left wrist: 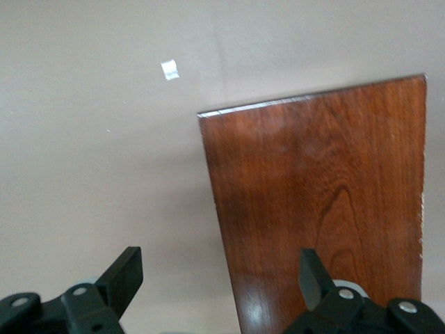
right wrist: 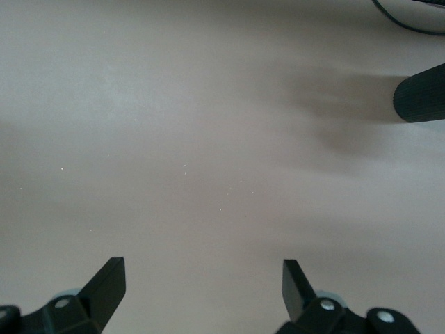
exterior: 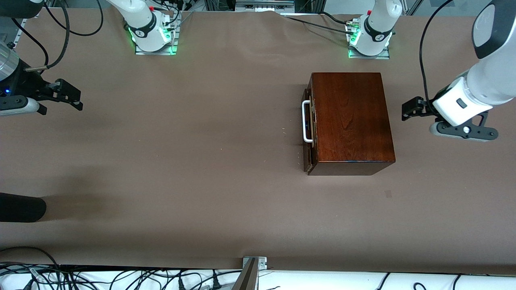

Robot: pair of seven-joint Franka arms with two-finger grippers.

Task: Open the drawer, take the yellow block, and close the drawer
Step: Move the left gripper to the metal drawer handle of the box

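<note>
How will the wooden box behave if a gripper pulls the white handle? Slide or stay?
The wooden box looks solid and broad-based, so it's unlikely to tip. Its glossy body rests unfixed on the smooth table, so it may slide. The handle looks rigid.

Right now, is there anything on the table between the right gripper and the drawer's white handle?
No. In the front view only bare brown table lies between the right gripper and the white handle of the drawer.

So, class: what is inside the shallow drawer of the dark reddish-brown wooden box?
Nothing inside shows. The drawer with its white bar handle is all but shut, so its contents are hidden; no block is visible.
</note>
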